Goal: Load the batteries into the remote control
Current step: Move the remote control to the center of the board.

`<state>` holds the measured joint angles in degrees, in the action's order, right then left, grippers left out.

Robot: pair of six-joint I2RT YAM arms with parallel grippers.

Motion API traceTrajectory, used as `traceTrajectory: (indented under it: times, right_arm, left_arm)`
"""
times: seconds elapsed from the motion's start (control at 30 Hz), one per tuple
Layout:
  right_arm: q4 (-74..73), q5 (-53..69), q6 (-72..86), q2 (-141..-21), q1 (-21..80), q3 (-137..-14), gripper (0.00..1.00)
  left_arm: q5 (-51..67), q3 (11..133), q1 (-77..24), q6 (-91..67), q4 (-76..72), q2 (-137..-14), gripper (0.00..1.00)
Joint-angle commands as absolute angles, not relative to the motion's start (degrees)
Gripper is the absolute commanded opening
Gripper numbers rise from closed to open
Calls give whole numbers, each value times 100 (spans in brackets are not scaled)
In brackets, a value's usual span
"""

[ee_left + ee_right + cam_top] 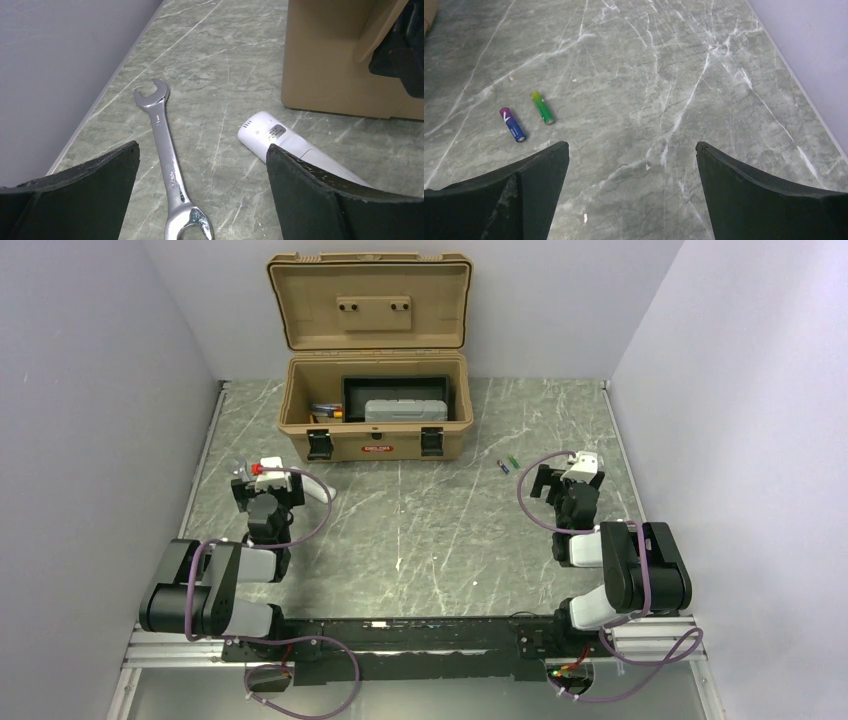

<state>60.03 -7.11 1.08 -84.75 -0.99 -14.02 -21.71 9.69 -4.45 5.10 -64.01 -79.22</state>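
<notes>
Table (430, 530): grey marbled top; everything in the task lies on it.
Toolbox (400, 440): tan, lid up, at the far middle of the table. It plays no part in the task as far as I can judge.
Left gripper (202, 147): fingers spread wide and holding nothing. It hovers over the left side of the table near the toolbox's front left corner, with the wrench and the remote control showing between its fingers.
Right gripper (631, 145): also spread wide and holding nothing. It hovers over bare table on the right side, with the batteries ahead of it and to its left.
Wrench (165, 150): silver, lying flat beside the remote control and apart from it.
Remote control (272, 135): white, flat on the table just in front of the toolbox's corner. Its near end is hidden behind the left gripper's finger. I cannot tell whether a battery cover is on or off.
Purple battery (512, 124): lies loose on the table to the right of the toolbox, well apart from the remote control.
Green battery (542, 107): just beside the purple one, not touching it.
Progress: seemingly at the very start. Neither battery is picked up or loaded, and both must cross the table and be seated.
</notes>
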Motion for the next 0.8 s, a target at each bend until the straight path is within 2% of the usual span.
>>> traceTrajectory:
  times: [0.0, 0.63, 0.77]
  right_arm:
    - [6302, -721, 176, -8488, -114, -1477, 100]
    - [6297, -694, 196, -8484, -114, -1477, 100]
    - [6354, -690, 181, -8462, -113, -1434, 100]
  left_arm:
    - [-2126, 1107, -422, 433, -6619, -7805, 99]
    - [-1949, 1201, -308, 336, -6360, -7776, 99]
    - [-2396, 1067, -496, 414, -6562, -7669, 99]
